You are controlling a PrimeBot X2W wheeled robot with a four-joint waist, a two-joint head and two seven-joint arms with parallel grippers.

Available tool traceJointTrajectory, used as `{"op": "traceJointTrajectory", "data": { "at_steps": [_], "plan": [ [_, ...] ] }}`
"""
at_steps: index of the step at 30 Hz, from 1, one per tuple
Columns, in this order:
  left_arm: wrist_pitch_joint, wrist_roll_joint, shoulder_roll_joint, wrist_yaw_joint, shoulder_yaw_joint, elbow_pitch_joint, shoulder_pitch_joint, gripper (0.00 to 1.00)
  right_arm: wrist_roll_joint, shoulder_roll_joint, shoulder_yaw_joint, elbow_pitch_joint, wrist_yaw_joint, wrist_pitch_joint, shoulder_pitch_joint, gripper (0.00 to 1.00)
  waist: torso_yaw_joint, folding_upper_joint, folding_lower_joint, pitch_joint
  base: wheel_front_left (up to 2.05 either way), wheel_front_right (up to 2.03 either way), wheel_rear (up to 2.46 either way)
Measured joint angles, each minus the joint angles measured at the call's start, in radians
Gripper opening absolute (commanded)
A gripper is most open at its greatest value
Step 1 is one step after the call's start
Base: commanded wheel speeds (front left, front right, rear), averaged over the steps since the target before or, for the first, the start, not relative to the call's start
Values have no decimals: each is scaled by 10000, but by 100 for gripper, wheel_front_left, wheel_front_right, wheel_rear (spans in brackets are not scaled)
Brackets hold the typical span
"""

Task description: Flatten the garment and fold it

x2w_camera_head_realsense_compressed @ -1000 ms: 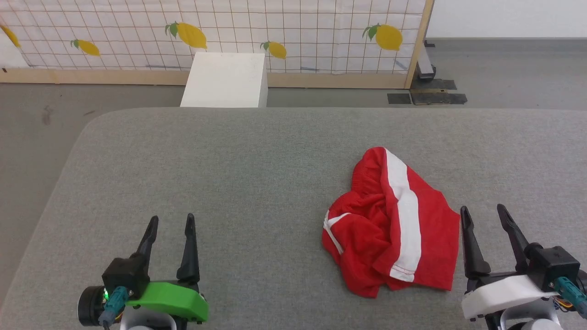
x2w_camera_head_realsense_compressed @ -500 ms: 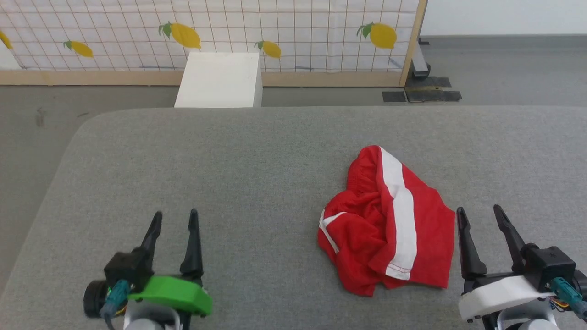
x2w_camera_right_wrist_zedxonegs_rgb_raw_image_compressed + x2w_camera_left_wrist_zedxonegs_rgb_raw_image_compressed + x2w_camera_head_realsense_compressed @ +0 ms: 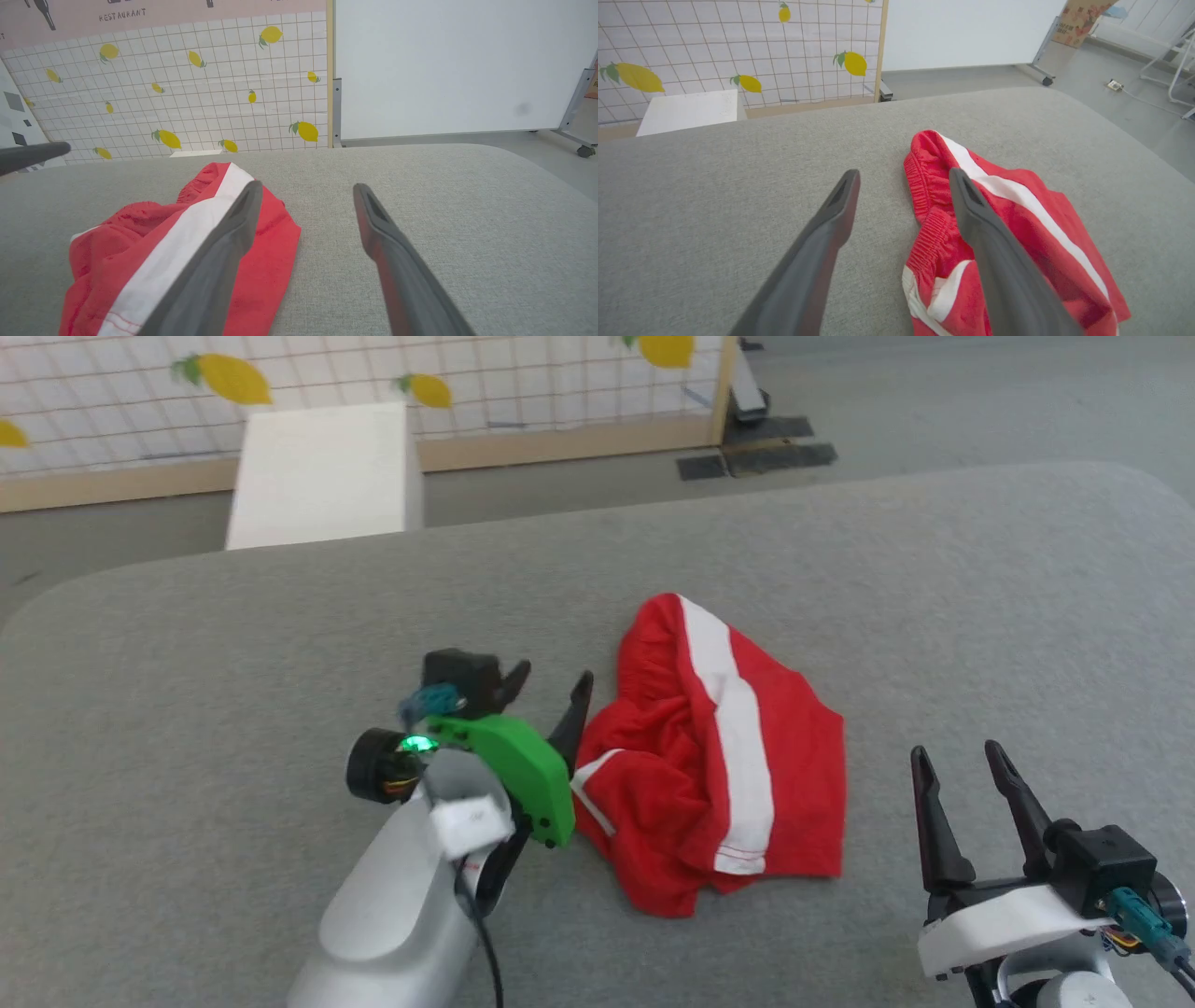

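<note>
Right gripper (image 3: 956,750) sits nearest, fingers parted, nothing between them, with the red shorts (image 3: 719,775) just off to its left and a strip of bare grey padded table (image 3: 233,663) between the two. Further out is the left gripper (image 3: 903,173), also spread wide and empty. Its right finger hangs over the gathered waistband (image 3: 927,186) and its left finger over bare grey cover. Whether the tip touches cloth, I cannot tell.

Here's the worry: the shorts lie crumpled, with layers heaped under the white side stripe (image 3: 733,728) and the white hem trim (image 3: 597,784) curled up right beside that left gripper. Close there and it likely pinches several layers at once, so the whole bundle would lift instead of opening out. Come in too low and the fingers could plough the fabric into a tighter heap, or catch the table's cover. If one arm pulls with the other well apart, the shorts probably slide rather than spread.

Now the room. There's plenty of open grey to the left of the left gripper and beyond the shorts, enough to lay them flat. To the right of the right gripper the table curves off at a rounded far corner, so spreading that way is tighter. Past the far edge a white box (image 3: 322,476) stands on the floor before a lemon-print screen (image 3: 523,373).
</note>
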Motion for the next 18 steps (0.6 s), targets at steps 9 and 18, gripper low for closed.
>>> {"op": "traceJointTrajectory", "data": {
  "at_steps": [9,18],
  "plan": [
    [4071,-393,-10,554,-819,2079,-930,100,353,-2,36,249,0,-176,-126,100,-1041,0,0,490,0,0,0],
    [5559,-784,259,600,-878,1243,-816,0,405,-10,-150,426,0,-268,-127,100,-1144,0,0,658,0,0,0]
  ]
}}
